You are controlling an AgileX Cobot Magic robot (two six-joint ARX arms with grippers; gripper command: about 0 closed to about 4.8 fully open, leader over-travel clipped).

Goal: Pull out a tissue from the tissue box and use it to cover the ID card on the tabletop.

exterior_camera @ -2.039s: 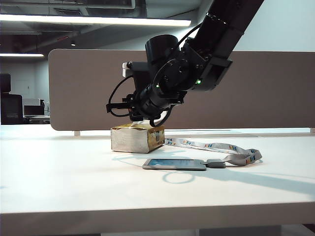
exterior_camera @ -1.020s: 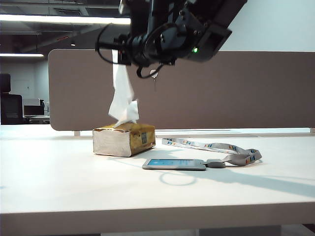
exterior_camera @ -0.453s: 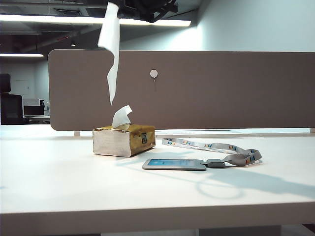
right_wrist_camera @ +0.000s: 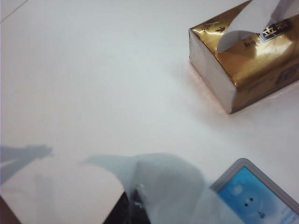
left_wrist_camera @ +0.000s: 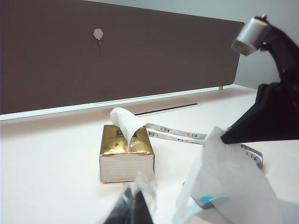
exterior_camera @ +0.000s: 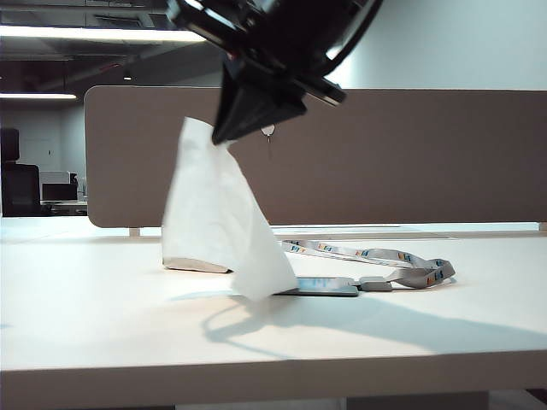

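Note:
My right gripper (exterior_camera: 224,137) hangs above the tabletop (exterior_camera: 102,307), shut on the top corner of the tissue (exterior_camera: 214,222). The white sheet drapes down and its lower end reaches the near end of the ID card (exterior_camera: 329,287). Most of the tissue box (exterior_camera: 192,263) is hidden behind it there. In the right wrist view the shut gripper (right_wrist_camera: 133,207) pinches the tissue (right_wrist_camera: 173,186) beside the card's light-blue face (right_wrist_camera: 257,193), with the gold box (right_wrist_camera: 243,60) beyond. My left gripper (left_wrist_camera: 133,210) is shut and holds nothing, apart from the box (left_wrist_camera: 126,156) and the tissue (left_wrist_camera: 229,186).
A small white tuft (left_wrist_camera: 125,122) sticks up from the box's slot. The grey lanyard (exterior_camera: 376,254) curls off to the right of the card. A brown-grey partition (exterior_camera: 427,154) runs along the back edge of the desk.
The right gripper pulled the tissue up and free of the box, then came back down with it. The sheet now hangs low over the card's near end. The box shifted left.

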